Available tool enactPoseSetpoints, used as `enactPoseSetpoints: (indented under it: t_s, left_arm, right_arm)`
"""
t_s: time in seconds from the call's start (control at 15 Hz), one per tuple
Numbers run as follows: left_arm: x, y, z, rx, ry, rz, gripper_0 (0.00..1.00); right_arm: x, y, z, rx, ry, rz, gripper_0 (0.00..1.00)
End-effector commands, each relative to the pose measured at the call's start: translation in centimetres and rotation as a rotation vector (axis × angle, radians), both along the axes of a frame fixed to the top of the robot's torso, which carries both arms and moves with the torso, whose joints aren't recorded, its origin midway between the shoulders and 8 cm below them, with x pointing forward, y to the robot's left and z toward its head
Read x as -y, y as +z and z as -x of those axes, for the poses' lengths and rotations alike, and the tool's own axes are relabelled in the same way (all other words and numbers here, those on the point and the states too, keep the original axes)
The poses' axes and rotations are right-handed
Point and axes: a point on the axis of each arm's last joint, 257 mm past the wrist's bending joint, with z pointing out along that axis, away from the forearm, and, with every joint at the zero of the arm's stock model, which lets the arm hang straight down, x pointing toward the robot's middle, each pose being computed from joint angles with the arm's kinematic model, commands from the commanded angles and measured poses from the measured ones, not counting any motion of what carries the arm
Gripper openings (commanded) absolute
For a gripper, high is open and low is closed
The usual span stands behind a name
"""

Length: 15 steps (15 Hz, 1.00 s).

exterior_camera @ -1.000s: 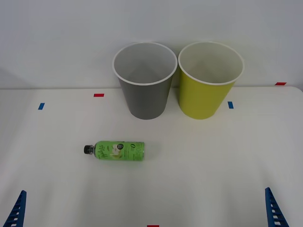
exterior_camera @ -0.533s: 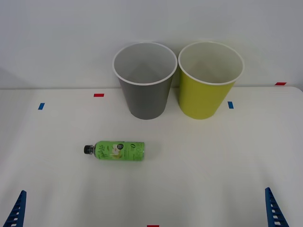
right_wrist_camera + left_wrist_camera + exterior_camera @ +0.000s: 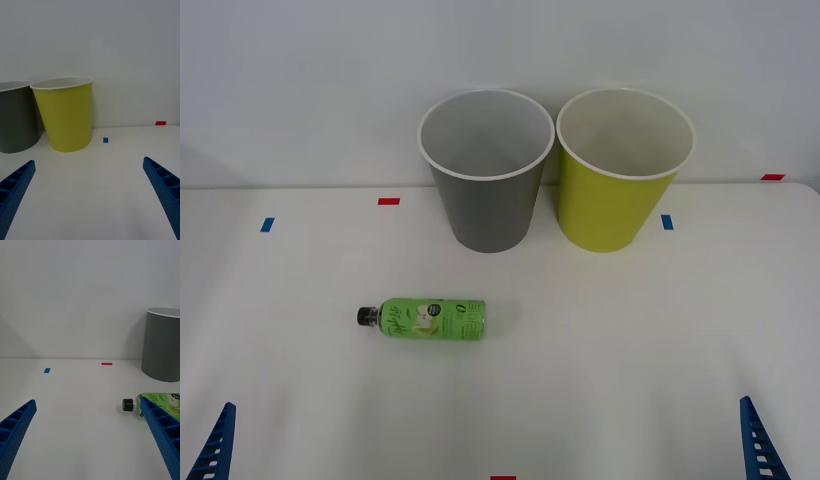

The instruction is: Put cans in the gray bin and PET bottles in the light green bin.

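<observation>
Nothing has moved over the last second: bottle [image 3: 422,320] still lies on the tabletop [image 3: 610,340], short of the gray bin [image 3: 485,170] and green bin [image 3: 625,170]. Left gripper [image 3: 88,442] and right gripper [image 3: 88,198] both wait with fingers apart, so the sorting has not begun.

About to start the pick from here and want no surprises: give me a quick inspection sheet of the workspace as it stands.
Surface: white table, flat, with small red and blue tape marks.
Job's things: PET bottle lying on its side, black cap toward the robot's left, near side of the table. Gray bin and light green bin upright side by side at the far edge, gray on the left; what shows of their insides is bare. No cans seen.
Clutter: nothing seen.
Grippers: left gripper open, raised at the near left, bottle just beyond one finger. Right gripper open, near right, facing the light green bin.
Cables: nothing seen.
Surroundings: plain white wall behind the bins.
</observation>
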Motion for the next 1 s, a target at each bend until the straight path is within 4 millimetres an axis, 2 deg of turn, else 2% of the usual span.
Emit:
enactPoseSetpoints:
  t_s: [0.07, 0.73, 0.8, 1.0]
  left_arm:
    - [0.0, 0.0, 0.0, 0.0, 0.0, 0.0, 0.95]
    - [0.0, 0.0, 0.0, 0.0, 0.0, 0.0, 0.95]
    - [0.3, -2.3, 0.2, -0.043, 0.012, 0.023, 0.95]
    - [1.0, -2.0, 0.1, -0.019, -0.013, 0.032, 1.0]
  right_arm:
    - [0.0, 0.0, 0.0, 0.0, 0.0, 0.0, 1.0]
    - [0.0, 0.0, 0.0, 0.0, 0.0, 0.0, 1.0]
    - [0.0, 0.0, 0.0, 0.0, 0.0, 0.0, 1.0]
    - [0.0, 0.0, 0.0, 0.0, 0.0, 0.0, 1.0]
